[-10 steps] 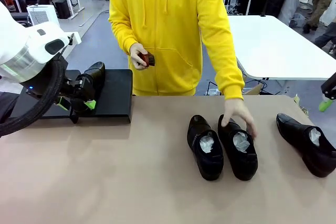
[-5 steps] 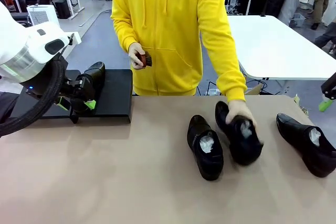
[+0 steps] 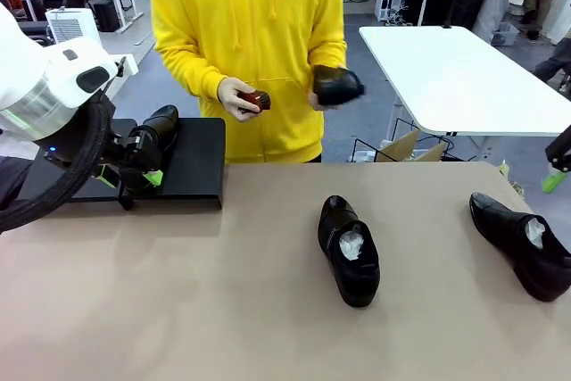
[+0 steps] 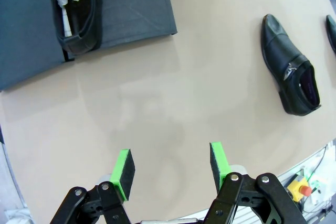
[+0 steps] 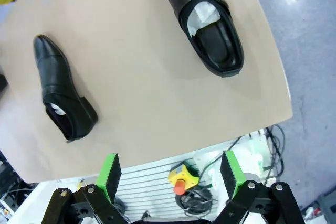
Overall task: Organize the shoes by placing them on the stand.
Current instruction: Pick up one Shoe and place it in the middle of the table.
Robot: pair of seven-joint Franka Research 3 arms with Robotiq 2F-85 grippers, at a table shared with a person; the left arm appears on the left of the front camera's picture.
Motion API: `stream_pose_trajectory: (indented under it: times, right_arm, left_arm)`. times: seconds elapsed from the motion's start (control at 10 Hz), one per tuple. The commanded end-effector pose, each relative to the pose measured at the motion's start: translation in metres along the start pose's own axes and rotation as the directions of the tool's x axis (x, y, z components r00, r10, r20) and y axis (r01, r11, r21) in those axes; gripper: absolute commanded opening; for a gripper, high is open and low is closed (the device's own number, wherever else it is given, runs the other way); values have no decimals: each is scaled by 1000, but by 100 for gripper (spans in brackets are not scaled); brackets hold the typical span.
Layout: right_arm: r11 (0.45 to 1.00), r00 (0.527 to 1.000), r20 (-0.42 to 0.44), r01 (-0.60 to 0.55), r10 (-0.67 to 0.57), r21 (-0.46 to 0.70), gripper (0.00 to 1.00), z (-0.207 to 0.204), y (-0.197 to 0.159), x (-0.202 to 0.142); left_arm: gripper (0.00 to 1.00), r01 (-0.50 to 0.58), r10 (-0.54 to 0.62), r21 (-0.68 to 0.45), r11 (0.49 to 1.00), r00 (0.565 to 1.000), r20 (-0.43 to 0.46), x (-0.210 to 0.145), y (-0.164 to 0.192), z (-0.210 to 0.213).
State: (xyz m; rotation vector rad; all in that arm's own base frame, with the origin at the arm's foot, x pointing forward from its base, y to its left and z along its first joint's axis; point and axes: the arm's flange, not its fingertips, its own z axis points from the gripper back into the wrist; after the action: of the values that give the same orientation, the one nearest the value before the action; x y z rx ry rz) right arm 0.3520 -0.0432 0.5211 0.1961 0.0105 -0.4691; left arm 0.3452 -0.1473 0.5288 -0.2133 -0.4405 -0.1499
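Shoes are sitting in four spots: one shoe (image 4: 79, 14) is resting on the stand (image 3: 201, 153), so the first slot is, by my reading, filled. A middle shoe (image 3: 348, 252) and a right shoe (image 3: 522, 243) are lying well apart on the table (image 3: 223, 310). The person is holding a fourth shoe (image 3: 337, 86) up at chest height while gripping a small dark-red brush (image 3: 256, 100) in the other hand (image 3: 234, 94), probably to brush the leather before setting it down. Your left gripper (image 4: 170, 166) is hovering over bare table near the stand, jaws apart and carrying nothing. Your right gripper (image 5: 170, 174) is hanging off the table's edge, jaws spread wide and empty, with the right shoe lying nearest to it. You are dealing with glossy black leather, smooth and rounded at the toe, likely slippery under the green pads (image 4: 124, 174). Crumpled white paper (image 3: 352, 243) is filling the openings and is probably keeping the uppers firm enough to pinch. The stand is looking matte, flat and low, with room beside its shoe.
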Motion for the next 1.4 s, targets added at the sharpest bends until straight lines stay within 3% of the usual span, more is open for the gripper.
stream_pose_trajectory:
  times: [0.0,0.1,0.4,0.6,0.7,0.8,1.1,1.3]
  right_arm:
    - [984,986,-124,-129,113,-126,100,-21,-1,29]
    - [972,968,-182,-196,171,-130,100,-32,-5,38]
    - [921,920,-210,-364,332,-138,100,-66,-23,60]
    - [920,908,-222,-381,355,-89,100,-87,-21,66]
    - [961,949,-170,-274,266,-30,100,-82,-15,61]
    - [927,918,-233,-356,322,-120,100,-85,-24,62]
    - [935,923,-221,-342,315,-96,100,-87,-22,64]
    - [915,926,-154,-369,346,-160,100,-113,20,62]
  left_arm:
    - [75,1,-1,-20,1000,1000,-3,0,2,1]
    - [75,1,-1,-20,1000,1000,-3,0,2,1]
    - [75,1,-1,-20,1000,1000,-3,0,2,1]
    - [75,1,-1,-20,1000,1000,-3,0,2,1]
    - [75,1,-1,-20,1000,1000,-3,0,2,1]
    - [75,1,-1,-20,1000,1000,-3,0,2,1]
    - [75,1,-1,-20,1000,1000,-3,0,2,1]
    - [75,1,-1,-20,1000,1000,-3,0,2,1]
